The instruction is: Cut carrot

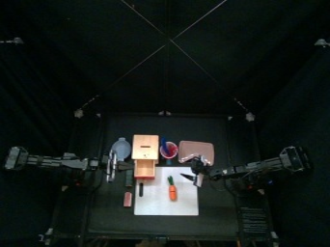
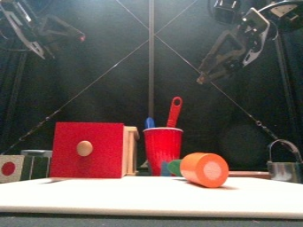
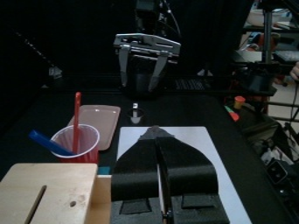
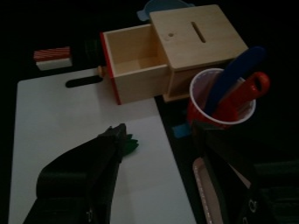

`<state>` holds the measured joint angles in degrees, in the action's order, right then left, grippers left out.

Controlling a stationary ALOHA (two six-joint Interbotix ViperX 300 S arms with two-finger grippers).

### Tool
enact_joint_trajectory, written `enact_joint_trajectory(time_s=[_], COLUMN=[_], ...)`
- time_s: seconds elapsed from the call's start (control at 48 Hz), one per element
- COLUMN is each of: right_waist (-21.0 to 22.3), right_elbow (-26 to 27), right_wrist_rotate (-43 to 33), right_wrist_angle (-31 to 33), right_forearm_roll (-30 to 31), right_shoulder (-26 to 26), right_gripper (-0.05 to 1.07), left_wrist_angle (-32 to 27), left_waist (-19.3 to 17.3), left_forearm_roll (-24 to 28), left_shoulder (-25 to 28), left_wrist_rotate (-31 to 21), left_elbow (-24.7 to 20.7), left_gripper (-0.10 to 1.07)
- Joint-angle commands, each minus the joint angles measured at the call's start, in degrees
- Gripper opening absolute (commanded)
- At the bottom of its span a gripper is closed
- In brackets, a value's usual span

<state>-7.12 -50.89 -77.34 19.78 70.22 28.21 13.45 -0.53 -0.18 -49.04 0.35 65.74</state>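
The carrot (image 1: 172,191) is a small orange stick with a green tip, lying on the white mat (image 1: 157,201). In the front view the carrot (image 2: 204,168) shows its orange end close up. My right gripper (image 1: 198,175) hangs open above the mat's right edge, beside the carrot. In the right wrist view only the carrot's green tip (image 4: 128,143) shows beside one finger (image 4: 87,171); the orange body is hidden. My left gripper (image 3: 156,133) is shut and empty, pointing over the mat (image 3: 205,149) from the left side (image 1: 110,169). The left wrist view does not show the carrot.
A wooden box (image 1: 146,154) with its drawer pulled open (image 4: 135,57) stands behind the mat. A red cup (image 2: 164,149) holds a red-handled tool (image 2: 174,111) and a blue one. A pinkish tray (image 1: 196,150), a small reddish bar (image 1: 127,199) and a metal cup (image 2: 284,165) lie around.
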Motion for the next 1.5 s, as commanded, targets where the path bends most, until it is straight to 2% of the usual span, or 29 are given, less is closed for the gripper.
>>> enact_joint_trajectory(time_s=[0.0,0.229,0.396,0.542,0.667,0.812,0.917,1.062,1.146,1.208,1.354,1.479], right_waist=[0.1,-0.2,0.6,5.1,7.4,8.0,8.8,10.4,13.4,15.6,21.1,23.7], right_elbow=[0.3,-1.0,-1.1,2.1,4.7,6.9,10.4,14.9,17.1,17.9,20.7,24.0], right_wrist_rotate=[0.3,-0.2,0.1,0.6,3.2,14.2,25.6,46.0,56.5,62.0,72.2,78.0], right_wrist_angle=[-0.4,-1.9,-2.7,0.0,0.5,3.0,10.6,19.3,20.7,20.7,20.8,21.1], right_forearm_roll=[-0.6,-2.8,-4.7,-8.3,-8.1,-10.6,-19.5,-34.3,-43.2,-47.5,-52.7,-57.1], right_shoulder=[1.1,0.4,-2.0,-4.4,-5.5,-4.0,-3.7,-4.4,-4.7,-4.7,-6.7,-10.3], right_gripper=[0.93,0.93,0.93,0.93,0.93,0.93,0.93,0.93,0.93,0.93,0.93,0.93], left_wrist_angle=[0.3,0.2,0.3,0.2,0.3,0.3,0.2,0.3,0.4,0.7,0.9,0.9], left_waist=[-0.5,-0.6,-0.9,-1.3,-1.5,-1.5,-1.5,-1.5,-1.5,-1.6,-1.6,-1.6], left_forearm_roll=[0.5,0.6,0.9,1.1,1.6,1.7,1.7,1.7,1.8,1.8,1.8,1.8], left_shoulder=[0.2,0.2,0.2,0.2,0.2,0.2,0.2,0.2,0.2,0.2,0.2,0.2], left_wrist_rotate=[0.0,0.0,0.1,0.1,0.0,0.0,0.0,0.1,0.1,0.1,0.1,0.1], left_elbow=[-1.9,-2.0,-1.8,-1.7,-1.7,-1.7,-1.7,-1.8,-1.8,-1.8,-1.7,-1.7], left_gripper=[0.11,0.11,0.11,0.11,0.11,0.11,0.11,0.11,0.11,0.11,0.11,0.11])
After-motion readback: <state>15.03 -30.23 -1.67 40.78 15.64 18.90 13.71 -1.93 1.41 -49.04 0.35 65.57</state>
